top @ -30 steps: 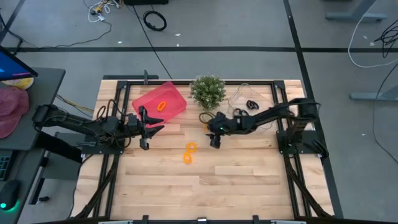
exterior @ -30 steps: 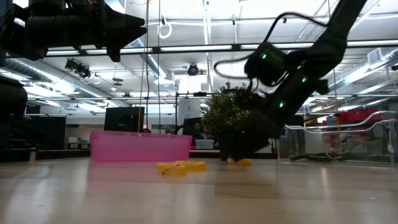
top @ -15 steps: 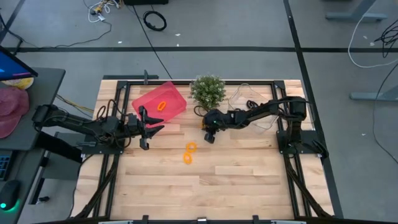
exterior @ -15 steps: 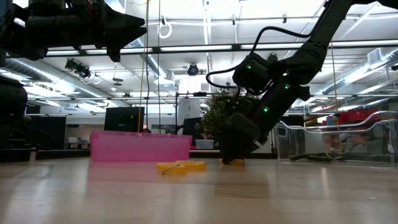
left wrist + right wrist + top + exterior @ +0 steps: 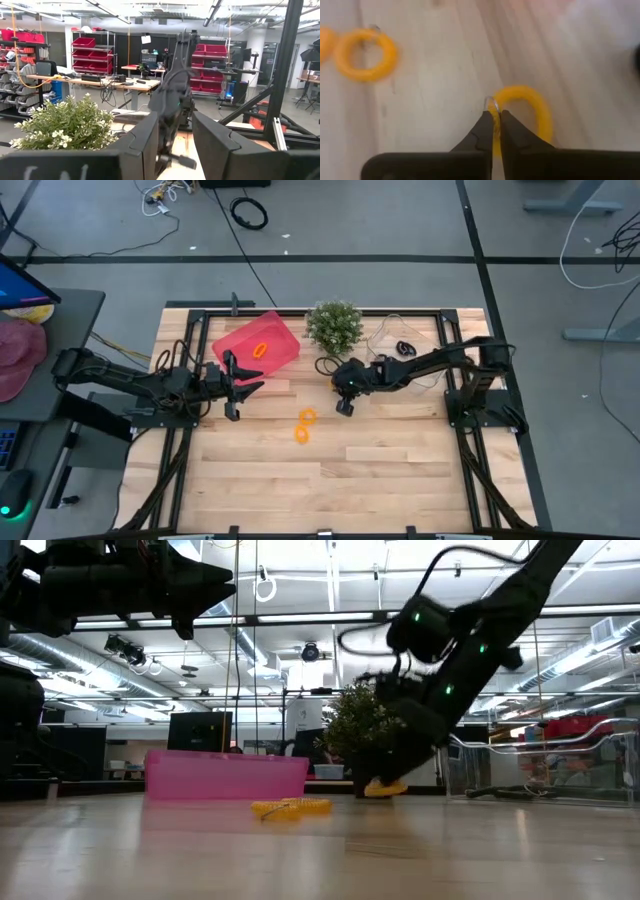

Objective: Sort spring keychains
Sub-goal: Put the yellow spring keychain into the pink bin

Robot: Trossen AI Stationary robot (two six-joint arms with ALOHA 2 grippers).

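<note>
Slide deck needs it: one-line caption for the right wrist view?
Right hand shut on an orange spring keychain above the wooden table, another orange keychain lying beyond.

Fingers [image 5: 496, 131] pinched on an orange spring keychain [image 5: 532, 107], wooden table [image 5: 435, 95] beneath.

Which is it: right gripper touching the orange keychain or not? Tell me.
Touching. The right wrist view shows the right gripper shut on the rim of the orange keychain, its fingertips pinching the coil.

Nothing readable anywhere in these shots, no labels, brands, numbers or signs that can be made out on the table, the arms or the shelves of the room behind.
</note>
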